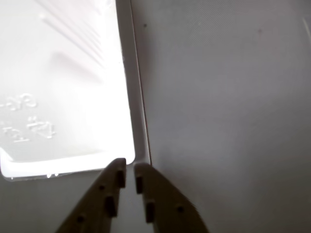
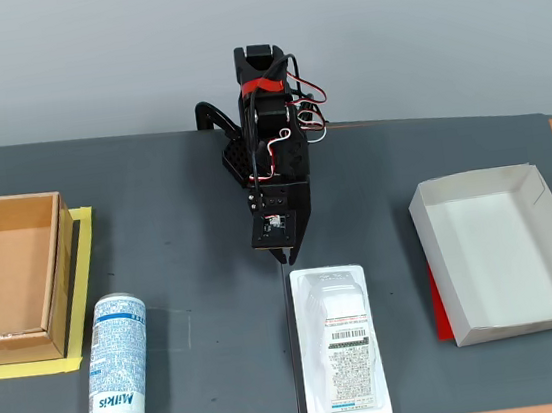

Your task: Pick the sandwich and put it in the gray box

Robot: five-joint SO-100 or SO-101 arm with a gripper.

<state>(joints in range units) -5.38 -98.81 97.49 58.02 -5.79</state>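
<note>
Clear plastic with a white printed label marks the sandwich (image 2: 339, 345), which is seen lying flat on the dark gray surface (image 2: 188, 227) at the lower centre of the fixed view, its long side running toward the camera. In the wrist view its bright pack (image 1: 68, 87) fills the upper left, and its flat rim is seen running down to the fingertips. The end effector (image 1: 129, 175) is poised at the pack's far left corner as the fixed view shows it (image 2: 287, 256), fingers fully together with no gap; the rim is not pinched, and nothing is lifted. An approach by the thin edge is judged sensible, since the wide pack would hardly fit between the fingers. The gray box (image 2: 550, 223) is set well apart at the right of the fixed view, open and empty, a red sheet (image 2: 438, 308) showing under its left edge. A Milkis can (image 2: 117, 362) and a brown cardboard box (image 2: 52, 269) are left aside at the left.
</note>
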